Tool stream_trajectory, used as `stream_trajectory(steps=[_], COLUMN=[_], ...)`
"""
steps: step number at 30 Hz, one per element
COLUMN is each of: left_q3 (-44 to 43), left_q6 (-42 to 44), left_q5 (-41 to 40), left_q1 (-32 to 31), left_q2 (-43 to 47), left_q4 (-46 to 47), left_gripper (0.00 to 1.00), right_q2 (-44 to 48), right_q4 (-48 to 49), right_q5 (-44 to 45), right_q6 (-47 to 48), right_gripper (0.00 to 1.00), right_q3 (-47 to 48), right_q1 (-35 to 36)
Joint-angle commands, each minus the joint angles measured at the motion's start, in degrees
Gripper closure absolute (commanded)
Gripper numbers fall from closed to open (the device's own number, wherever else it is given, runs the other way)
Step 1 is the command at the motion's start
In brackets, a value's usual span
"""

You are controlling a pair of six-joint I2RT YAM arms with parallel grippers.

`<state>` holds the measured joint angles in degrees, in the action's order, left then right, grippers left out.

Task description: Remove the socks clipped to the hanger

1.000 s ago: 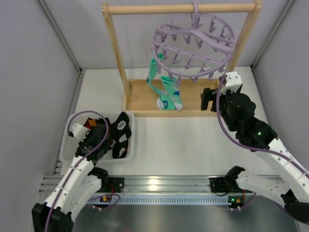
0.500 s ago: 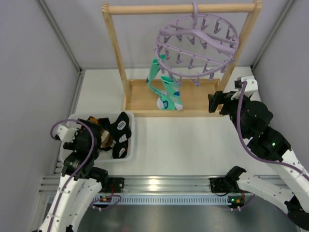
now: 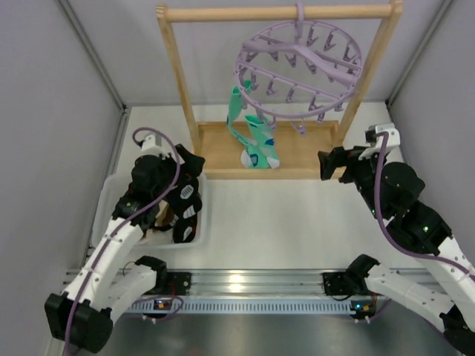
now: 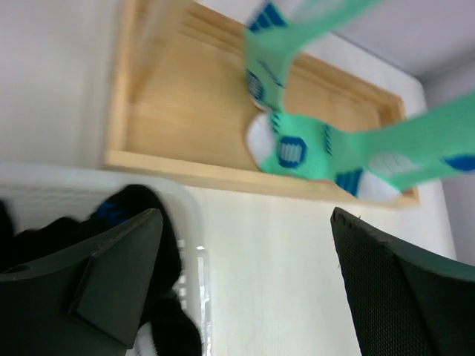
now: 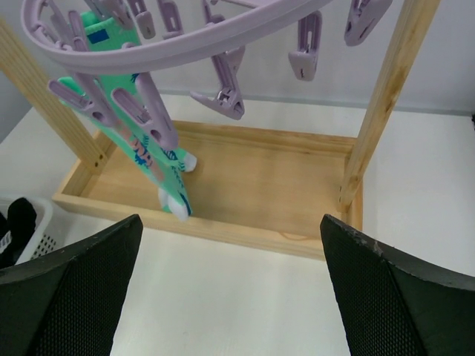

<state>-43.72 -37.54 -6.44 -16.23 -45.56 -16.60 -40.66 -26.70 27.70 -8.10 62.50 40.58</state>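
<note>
The round lavender hanger (image 3: 246,80) hangs by its hook from the wooden rack's top bar, also seen from below in the right wrist view as the hanger (image 5: 171,50). Two mint-green socks (image 3: 256,141) with blue patches stay clipped at its left side, toes reaching the rack's base; they show as socks (image 4: 312,152) and socks (image 5: 141,148). My left gripper (image 3: 191,163) is open over the bin's far right corner, empty (image 4: 245,222). My right gripper (image 3: 330,165) is open and empty (image 5: 230,222), in front of the rack's right post.
A white bin (image 3: 100,215) at the near left holds black socks (image 3: 185,204) and other socks; its rim (image 4: 111,178) lies under my left fingers. The wooden rack (image 3: 174,67) has a tray-like base (image 3: 304,152) and a right post (image 5: 386,96).
My left arm rose from the bin and swung toward the rack's base, its jaws now open and empty. My right gripper drew back from the hanger, a little nearer. The hanger swayed slightly.
</note>
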Motion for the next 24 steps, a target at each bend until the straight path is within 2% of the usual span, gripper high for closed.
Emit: stream_trajectory(steps=[1,2,5,8,9,15,20,24], left_q3=[2.32,2.59,1.63,-2.14,-2.5,-7.5,-14.19,-16.74], left_q6=[6.77,7.04,13.42,21.34,24.33,27.69,25.34,24.88], left_q5=[24.15,25.93,30.41,31.58,32.62,32.89,28.59,28.67], left_q1=[-1.52,-1.96,-5.91,-12.22,-13.38,-13.83,-13.83,-14.35], left_q2=[-4.7,-7.15,-13.73,-19.02,-22.35,-36.49,-45.92,-50.93], left_q4=[22.8,29.98,39.07,40.76,43.9,54.64,55.97,59.31], left_gripper=[0.02,0.02,0.01,0.02,0.02,0.02,0.02,0.01], right_q2=[2.69,3.13,5.24,7.35,7.79,12.09,13.15,12.72], right_q4=[0.16,-0.02,0.07,0.33,0.33,1.21,1.21,1.74], right_q5=[-4.84,-5.55,-9.24,-14.16,-15.3,-21.55,-23.66,-24.27], right_q6=[-1.22,-0.96,0.09,0.98,1.15,1.86,2.3,2.56], right_gripper=[0.01,0.01,0.01,0.01,0.01,0.01,0.01,0.01], right_q3=[-0.97,-1.15,-2.03,-3.0,-3.43,-4.93,-4.76,-5.11], right_q1=[-0.76,-0.76,-0.85,-0.85,-0.85,-0.85,-0.85,-0.76])
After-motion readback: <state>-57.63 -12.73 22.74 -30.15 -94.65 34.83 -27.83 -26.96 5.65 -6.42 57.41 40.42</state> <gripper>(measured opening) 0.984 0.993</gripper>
